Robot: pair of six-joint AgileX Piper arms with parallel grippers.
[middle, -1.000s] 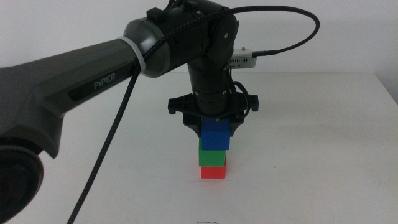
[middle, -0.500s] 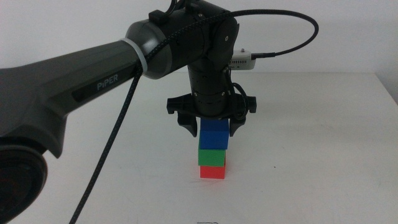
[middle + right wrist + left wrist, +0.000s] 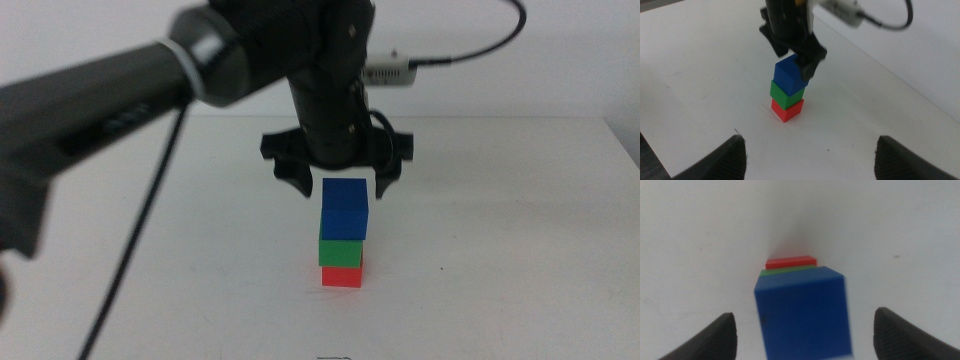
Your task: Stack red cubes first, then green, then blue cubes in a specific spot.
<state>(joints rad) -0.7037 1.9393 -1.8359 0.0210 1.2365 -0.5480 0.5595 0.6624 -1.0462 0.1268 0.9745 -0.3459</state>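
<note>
Three cubes form a stack on the white tabletop: the red cube [image 3: 342, 277] at the bottom, the green cube [image 3: 341, 252] on it, and the blue cube [image 3: 345, 208] on top, turned slightly. My left gripper [image 3: 342, 188] hovers open just above the blue cube, its jaws spread wider than the cube and not touching it. From the left wrist I look down on the blue cube [image 3: 802, 312], with green [image 3: 790, 270] and red [image 3: 791, 260] edges behind it. My right gripper [image 3: 817, 157] waits open, well back from the stack [image 3: 786, 94].
The left arm's body and black cable [image 3: 150, 220] cross the left half of the middle view. A white camera module [image 3: 390, 72] sits on that arm's wrist. The table's far edge [image 3: 520, 118] runs behind the stack.
The left gripper's jaws have spread away from the blue cube and the gripper has risen a little. The blue cube stays on the green one. The stack has not shifted.
</note>
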